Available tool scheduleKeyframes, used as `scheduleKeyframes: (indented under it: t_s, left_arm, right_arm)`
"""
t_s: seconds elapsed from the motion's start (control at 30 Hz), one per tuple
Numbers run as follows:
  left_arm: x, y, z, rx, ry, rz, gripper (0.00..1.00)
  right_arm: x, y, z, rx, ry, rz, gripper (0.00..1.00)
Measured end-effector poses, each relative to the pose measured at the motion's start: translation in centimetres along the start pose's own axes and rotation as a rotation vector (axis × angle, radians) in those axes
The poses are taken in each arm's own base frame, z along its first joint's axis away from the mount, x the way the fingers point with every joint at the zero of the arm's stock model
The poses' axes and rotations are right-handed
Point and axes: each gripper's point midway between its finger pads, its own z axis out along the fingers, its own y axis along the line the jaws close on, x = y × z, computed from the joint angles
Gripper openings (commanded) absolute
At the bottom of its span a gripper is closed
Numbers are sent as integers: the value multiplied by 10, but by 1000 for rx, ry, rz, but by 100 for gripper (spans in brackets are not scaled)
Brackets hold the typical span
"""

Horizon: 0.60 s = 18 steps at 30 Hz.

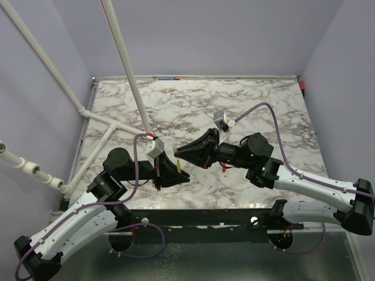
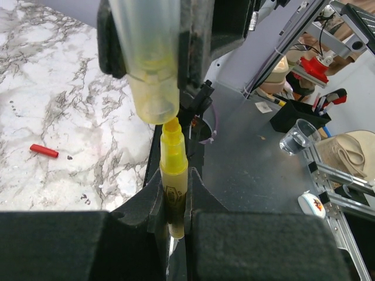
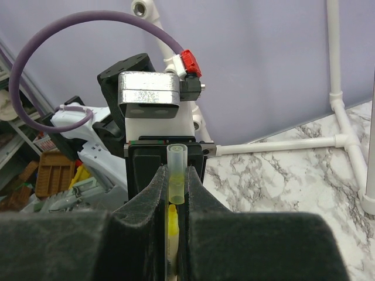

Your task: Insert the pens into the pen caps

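Two grippers are meeting in mid-air: my left gripper (image 2: 174,196) is clenching the yellow pen (image 2: 173,161), tip at the mouth of the yellow cap (image 2: 149,70) my right gripper (image 3: 174,181) is clamping. One red cap (image 2: 44,151) is lying on the table (image 2: 58,88).

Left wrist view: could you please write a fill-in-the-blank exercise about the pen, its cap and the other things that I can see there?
1. The left gripper is shut on a pen whose barrel is ____.
2. The right gripper is shut on the pen cap, and the pen's tip is aimed at the cap's ____ end.
3. On the marble table lies one small tube, coloured ____.

Missing words: yellow; open; red.
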Motion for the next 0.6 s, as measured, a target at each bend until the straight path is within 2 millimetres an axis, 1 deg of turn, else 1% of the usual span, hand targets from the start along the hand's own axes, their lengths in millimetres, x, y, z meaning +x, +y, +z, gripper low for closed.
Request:
scheduleKeyframes:
  t_s: [0.37,0.6]
  left_arm:
    - [-2,-2,0,7,-7,4,0]
    - [-1,-1,0,7,-7,4,0]
  right_arm:
    - [-4,10,-2,-22,-10,-3,0]
    - [1,9,-2,-16,-3,-9,1]
